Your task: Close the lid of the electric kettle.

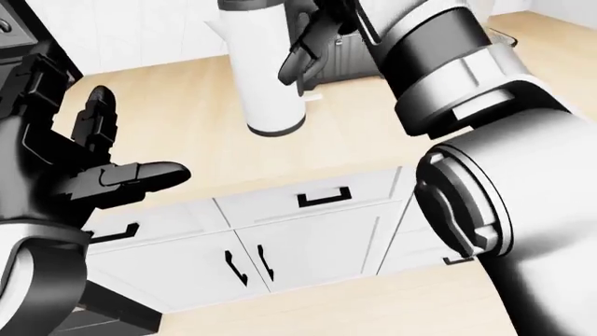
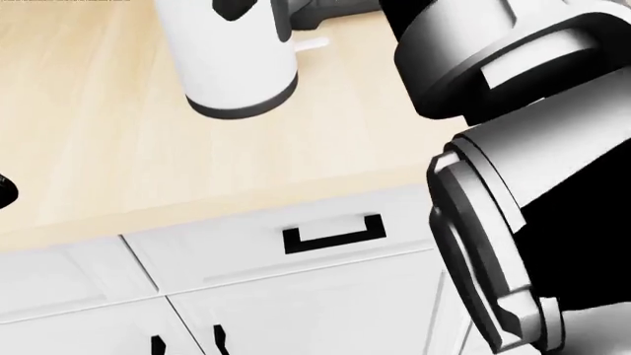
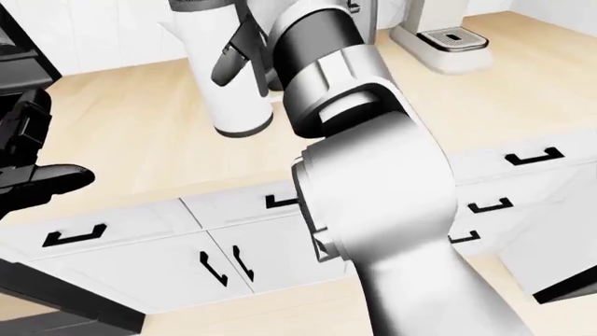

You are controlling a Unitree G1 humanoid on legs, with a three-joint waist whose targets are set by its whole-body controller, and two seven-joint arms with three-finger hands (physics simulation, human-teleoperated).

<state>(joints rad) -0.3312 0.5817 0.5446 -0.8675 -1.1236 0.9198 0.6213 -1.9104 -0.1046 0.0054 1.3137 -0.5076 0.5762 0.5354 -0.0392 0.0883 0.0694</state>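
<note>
The white electric kettle with a dark base ring stands upright on the wooden counter, near the top middle of the left-eye view. Its top is cut off by the frame edge, so the lid does not show. My right hand reaches over from the right, its black fingers stretched out against the kettle's upper right side and not closed round it. My left hand hovers open and empty at the left, over the counter's near edge and well apart from the kettle.
A white coffee machine stands on the counter at the top right of the right-eye view. A dark grey appliance sits just behind the kettle. White drawers and doors with black handles lie below the counter edge. A dark appliance is at the left.
</note>
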